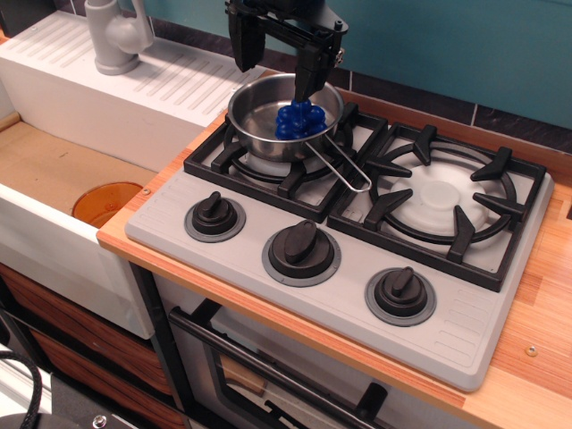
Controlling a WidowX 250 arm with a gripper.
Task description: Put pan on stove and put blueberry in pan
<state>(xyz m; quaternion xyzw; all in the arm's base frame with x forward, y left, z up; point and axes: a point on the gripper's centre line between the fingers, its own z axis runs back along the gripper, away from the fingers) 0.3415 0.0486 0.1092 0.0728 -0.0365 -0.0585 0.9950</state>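
The pincer (273, 55) is seen above the rear rim of the pan (284, 116), its two black fingers (308, 63) spread apart with nothing held between them. Directly below the pincer, the pan is seated on the black grate of the left burner of the stove (349, 259), its wire-loop handle (344, 165) directed forward and to the right of the pincer. The blueberry (298, 119) is shown lying inside the pan, under the right finger and apart from it. Well in front of the pincer, three black knobs (301, 249) are ranged along the stove's grey front panel. The second burner grate (441, 198) is shown to the right, unoccupied. To the left of the pincer, a grey faucet (117, 34) and a white ribbed draining board (134, 85) are seen; lower left, an orange bowl (105, 202) lies in the sink. A teal wall (465, 45) is shown behind.
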